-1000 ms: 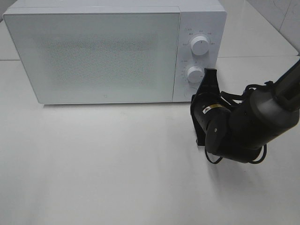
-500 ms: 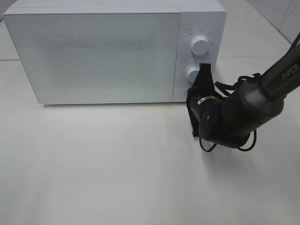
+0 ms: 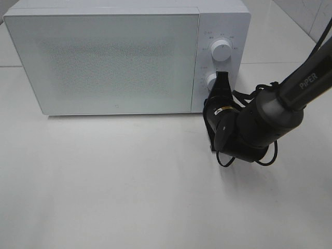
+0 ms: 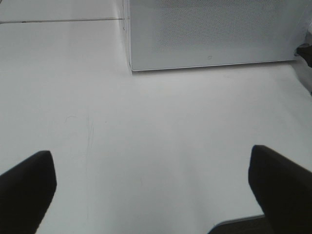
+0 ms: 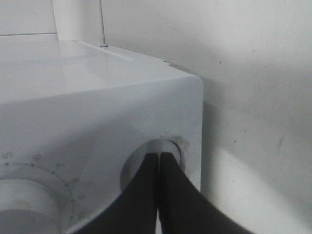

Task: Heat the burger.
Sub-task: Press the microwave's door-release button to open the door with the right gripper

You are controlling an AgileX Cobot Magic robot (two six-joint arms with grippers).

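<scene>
Two pincers: left pincer (image 4: 153,183) spread wide above the table (image 3: 104,181), idle; right pincer (image 5: 160,163) tips together.
Right tips: at the round panel button (image 5: 171,145) of the microwave (image 3: 220,23), likely to pop its closed door (image 3: 104,62).
Burger: not visible anywhere.

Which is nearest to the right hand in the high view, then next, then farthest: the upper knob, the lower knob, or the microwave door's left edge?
1. Lower knob, right beside the right hand, partly hidden by it.
2. Upper knob, above the lower one.
3. Door's left edge, far left.
</scene>
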